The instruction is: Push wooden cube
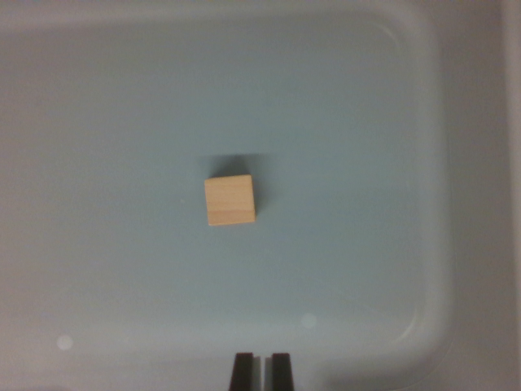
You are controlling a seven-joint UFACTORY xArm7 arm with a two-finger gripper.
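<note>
- Filled almost entirely by a pale blue-grey tray (456, 269), smooth-floored, with raised rim and rounded corners at far right and near right.
- Lit softly from above; two small bright glints on the near floor.
- Bordered at right by a paler grey strip (511, 195).

At the near edge of the wrist view, the gripper (261, 371) shows only two dark fingertips, close together with a thin gap, holding nothing.
</note>
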